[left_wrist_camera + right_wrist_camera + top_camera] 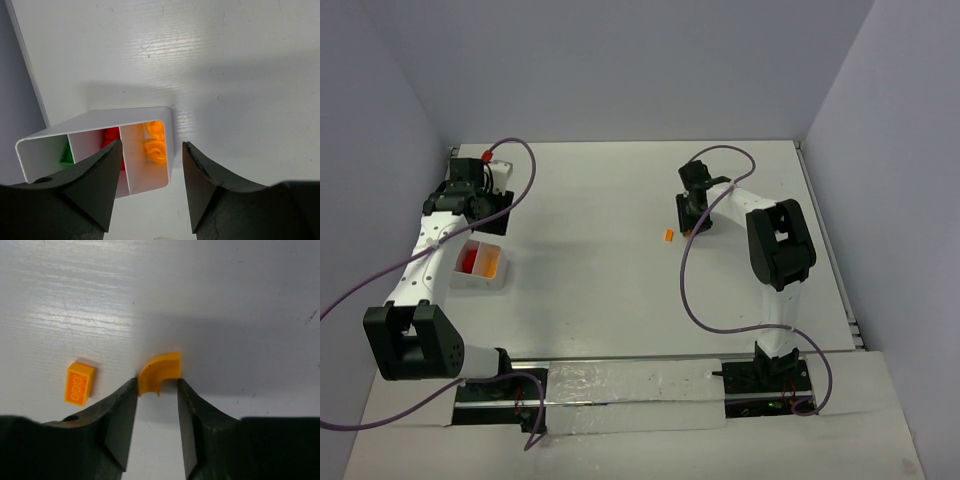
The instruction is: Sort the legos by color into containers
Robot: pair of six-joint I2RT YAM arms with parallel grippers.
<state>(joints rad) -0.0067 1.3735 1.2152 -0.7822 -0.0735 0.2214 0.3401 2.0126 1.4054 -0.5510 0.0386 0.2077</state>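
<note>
Right tool [157,386] grips an orange curved piece [160,373], its convex side facing far-left. An orange block [79,384] lies near, its long axis parallel to the fingers, with bare worktop [225,300] beyond. Left tool [150,151] hangs released over the tray [100,120].

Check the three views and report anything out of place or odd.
Two orange legos lie outside the tray on the table: a flat block, and a curved piece between the fingertips of the right gripper. The tray's contents look sorted by colour.
</note>
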